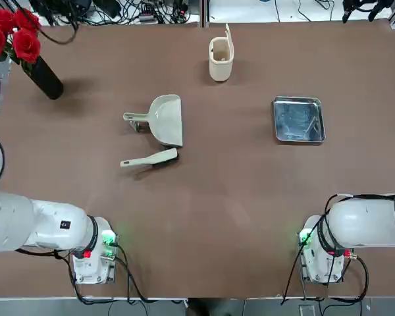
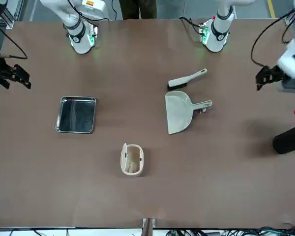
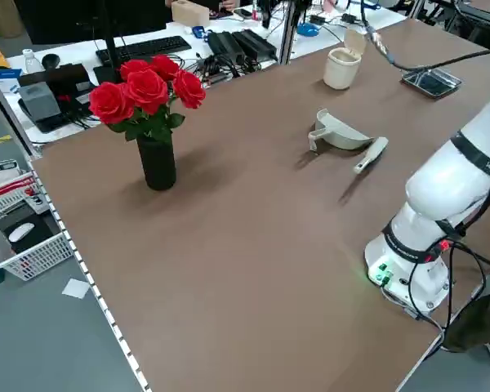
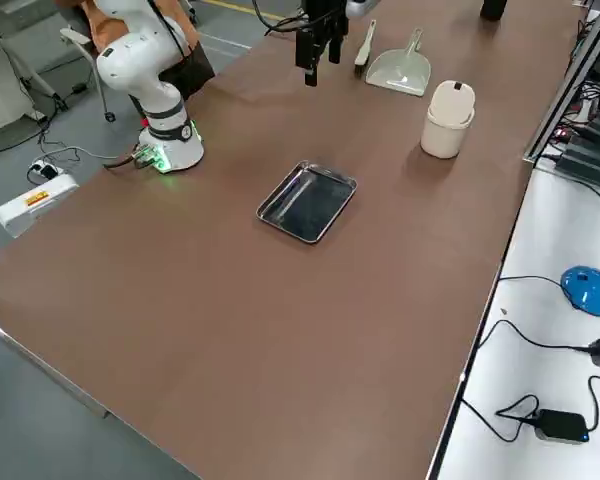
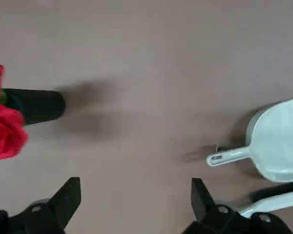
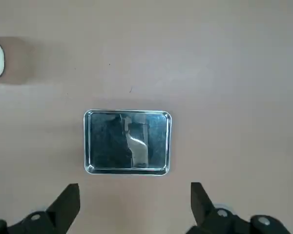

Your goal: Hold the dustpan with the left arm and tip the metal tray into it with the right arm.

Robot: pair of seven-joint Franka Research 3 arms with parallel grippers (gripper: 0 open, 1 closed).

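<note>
Matte brown bench (image 1: 217, 217) is topped by the shallow silver metal tray (image 1: 299, 120); above it, both empty black pincers (image 5: 132, 204) (image 6: 135, 207) are spread wide.

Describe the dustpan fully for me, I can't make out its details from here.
The dustpan is cream-white, apparently plastic: rounded scoop, flat wide lip, short straight handle with a hole at its end. It rests on the table, handle toward the robot's left, lip toward the tray's side. No gripper touches it; the brush lies close by.
</note>
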